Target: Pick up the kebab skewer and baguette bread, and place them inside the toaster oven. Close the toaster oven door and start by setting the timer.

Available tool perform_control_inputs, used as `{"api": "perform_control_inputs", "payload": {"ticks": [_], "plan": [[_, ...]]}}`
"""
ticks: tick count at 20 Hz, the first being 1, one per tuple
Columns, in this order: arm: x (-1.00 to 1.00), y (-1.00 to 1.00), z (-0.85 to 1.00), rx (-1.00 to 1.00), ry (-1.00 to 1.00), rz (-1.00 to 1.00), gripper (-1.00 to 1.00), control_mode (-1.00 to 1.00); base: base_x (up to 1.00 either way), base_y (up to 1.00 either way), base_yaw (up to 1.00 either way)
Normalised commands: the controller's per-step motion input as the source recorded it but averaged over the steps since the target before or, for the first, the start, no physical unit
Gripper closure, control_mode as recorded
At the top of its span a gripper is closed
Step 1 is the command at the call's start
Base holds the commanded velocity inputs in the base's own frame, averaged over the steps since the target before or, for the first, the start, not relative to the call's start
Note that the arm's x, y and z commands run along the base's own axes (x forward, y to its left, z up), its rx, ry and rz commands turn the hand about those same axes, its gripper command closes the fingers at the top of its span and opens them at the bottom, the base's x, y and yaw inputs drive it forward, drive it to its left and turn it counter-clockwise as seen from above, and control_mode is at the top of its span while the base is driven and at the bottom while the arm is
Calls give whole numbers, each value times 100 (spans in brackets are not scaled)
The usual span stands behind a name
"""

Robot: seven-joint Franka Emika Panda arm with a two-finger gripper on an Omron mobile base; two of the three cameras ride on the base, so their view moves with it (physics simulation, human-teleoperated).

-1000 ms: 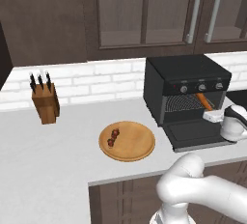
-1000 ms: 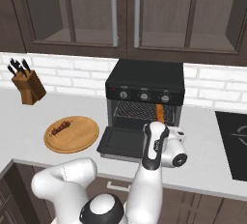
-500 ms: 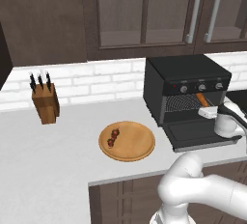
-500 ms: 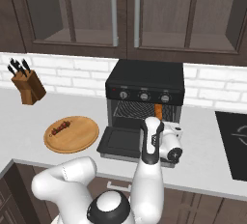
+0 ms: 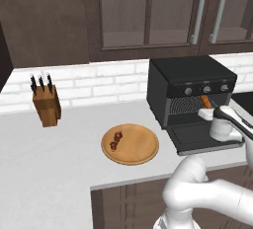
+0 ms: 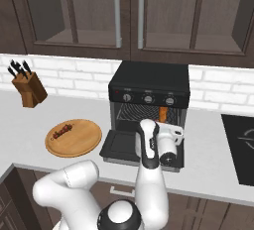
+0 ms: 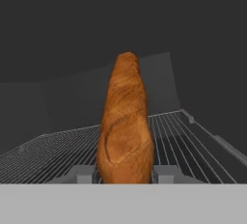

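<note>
The baguette bread points lengthwise into the black toaster oven, just above its wire rack. My gripper is shut on the loaf's near end, with one finger on each side. From the base views, the baguette bread pokes into the right part of the oven mouth, above the dropped-open toaster oven door. The kebab skewer lies on the round wooden plate, left of the oven.
A wooden knife block stands at the back left of the white counter. A dark cooktop sits to the right of the oven. Dark wall cabinets hang above, and the counter's front edge runs close to the plate.
My hand has moved forward over the open door, carrying the baguette deeper into the oven cavity. The skewer and plate have stayed put.
</note>
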Motion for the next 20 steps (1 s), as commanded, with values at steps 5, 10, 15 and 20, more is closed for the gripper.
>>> {"api": "perform_control_inputs", "payload": {"ticks": [5,10,15,20], "plan": [[0,12,0,0,-1,0,-100,-100,0,0,0],[0,0,2,0,0,0,-100,-100,0,0,0],[-23,-1,12,0,0,0,-100,-100,0,0,0],[-95,-26,54,0,5,-7,-100,-100,0,0,0]]}}
